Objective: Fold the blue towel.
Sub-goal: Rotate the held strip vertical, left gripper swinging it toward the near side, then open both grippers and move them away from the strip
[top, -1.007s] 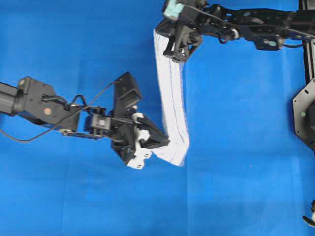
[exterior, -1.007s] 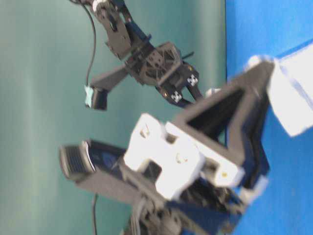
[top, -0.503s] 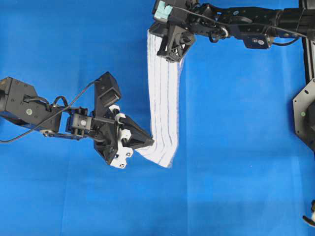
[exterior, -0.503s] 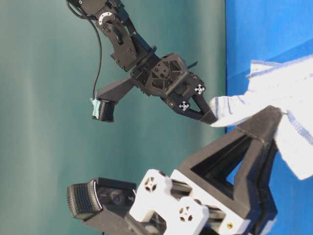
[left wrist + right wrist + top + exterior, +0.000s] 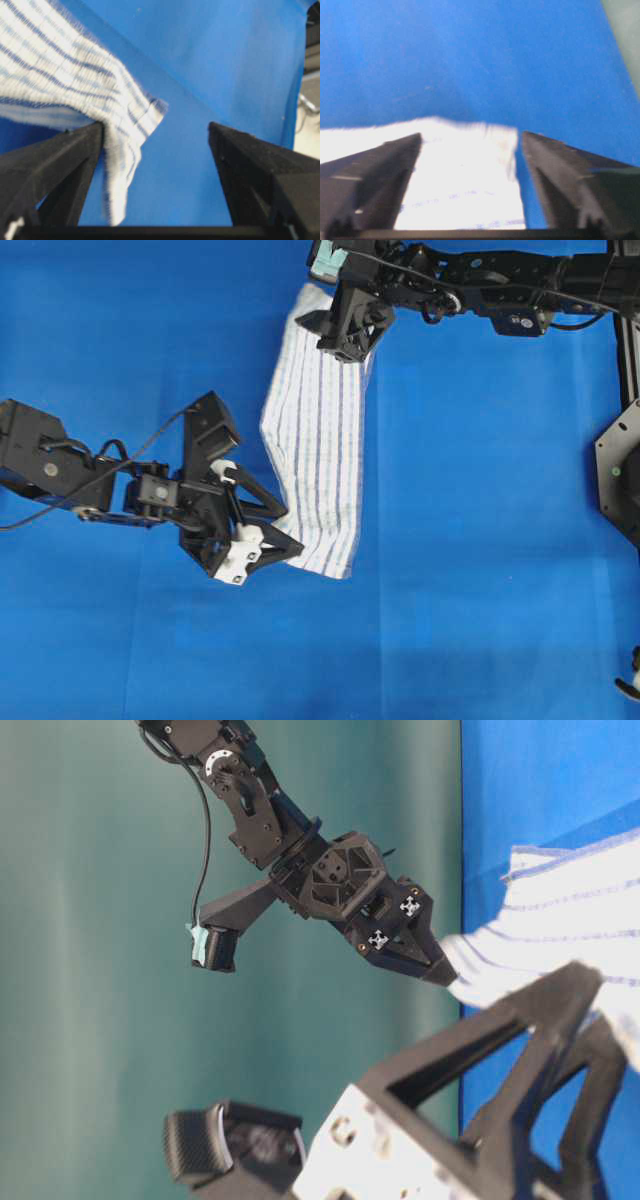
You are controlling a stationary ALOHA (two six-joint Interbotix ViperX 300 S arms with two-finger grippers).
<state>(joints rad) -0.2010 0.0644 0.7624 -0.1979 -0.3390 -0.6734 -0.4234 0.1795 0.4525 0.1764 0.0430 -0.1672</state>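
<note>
The blue towel (image 5: pixel 315 460) is a white cloth with thin blue stripes, lying as a long band on the blue table cover (image 5: pixel 480 560). My left gripper (image 5: pixel 294 530) is open at the towel's near left corner; in the left wrist view (image 5: pixel 156 131) the corner (image 5: pixel 135 107) rests against my left finger (image 5: pixel 75 155). My right gripper (image 5: pixel 345 350) is open over the towel's far end. In the right wrist view (image 5: pixel 470 137) the towel (image 5: pixel 460 180) lies between the spread fingers. The table-level view shows the right gripper (image 5: pixel 445 975) at the towel's edge (image 5: pixel 570 920).
A black metal frame (image 5: pixel 622 470) stands along the right edge of the table. The blue cover stretches bare to the left and right of the towel. A green backdrop (image 5: pixel 100 970) is behind the arms.
Both grippers have opened and let go of the towel. The towel, held up as a narrow stretched strip before, now lies wider on the table. The left arm has shifted slightly left.
</note>
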